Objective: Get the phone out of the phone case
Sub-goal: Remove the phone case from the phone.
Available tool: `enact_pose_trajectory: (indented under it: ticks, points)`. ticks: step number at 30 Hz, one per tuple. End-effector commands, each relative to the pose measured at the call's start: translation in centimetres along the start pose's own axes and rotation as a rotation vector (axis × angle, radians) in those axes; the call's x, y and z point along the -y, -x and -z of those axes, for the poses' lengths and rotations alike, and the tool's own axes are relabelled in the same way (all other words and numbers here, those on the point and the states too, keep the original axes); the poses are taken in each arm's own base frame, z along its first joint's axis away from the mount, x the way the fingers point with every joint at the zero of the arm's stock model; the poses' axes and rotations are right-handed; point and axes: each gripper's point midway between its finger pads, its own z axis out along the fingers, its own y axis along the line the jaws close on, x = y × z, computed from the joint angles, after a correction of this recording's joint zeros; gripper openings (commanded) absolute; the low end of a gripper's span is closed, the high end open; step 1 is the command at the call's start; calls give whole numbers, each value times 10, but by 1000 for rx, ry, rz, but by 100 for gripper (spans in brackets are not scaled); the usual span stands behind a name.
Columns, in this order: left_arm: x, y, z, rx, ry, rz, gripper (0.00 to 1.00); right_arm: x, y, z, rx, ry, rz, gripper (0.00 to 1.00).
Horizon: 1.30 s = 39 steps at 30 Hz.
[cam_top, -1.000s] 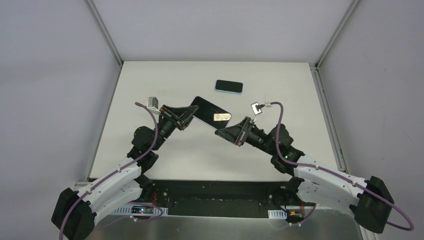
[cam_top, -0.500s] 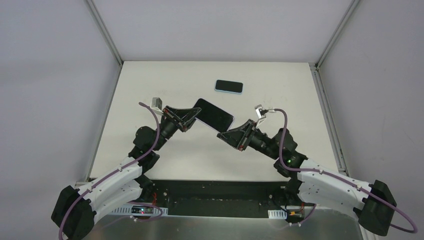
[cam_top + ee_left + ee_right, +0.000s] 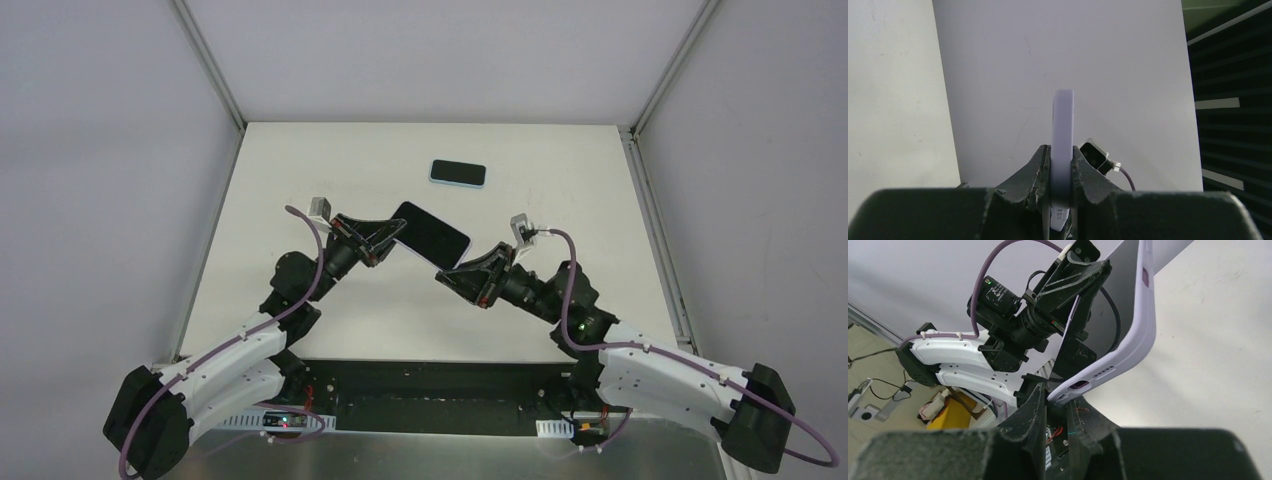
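A dark-screened phone [image 3: 432,232] in a lilac phone case [image 3: 1140,335] hangs tilted above the table between both arms. My left gripper [image 3: 392,233] is shut on its left end; the case edge [image 3: 1063,125] stands upright between the fingers [image 3: 1040,167]. My right gripper [image 3: 455,270] is shut on the lower right corner of the case, near the port cutout [image 3: 1079,385]. The phone's screen [image 3: 1120,295] faces the left arm in the right wrist view. The phone sits inside the case.
A second phone with a light blue rim [image 3: 458,173] lies flat on the white table [image 3: 560,190] toward the back. Metal frame rails [image 3: 655,220] run along the table's sides, with grey walls beyond.
Both grippers have carried the phone slightly right and toward the near edge. It has tilted, so the glare on its screen is gone. The right wrist has turned.
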Motion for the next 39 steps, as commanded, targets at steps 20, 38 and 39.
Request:
enact_pose_trajectory:
  ticks: [20, 38, 39]
  points:
    - [4, -7, -3, -47, -4, 63, 0, -38, 37, 9, 113, 132, 398, 9]
    - [12, 0, 2, -8, -37, 27, 0, -23, 19, 27, 15, 57, 360, 58]
    - [14, 1, 3, -1, -42, 18, 0, -21, 17, 28, 1, 44, 349, 63]
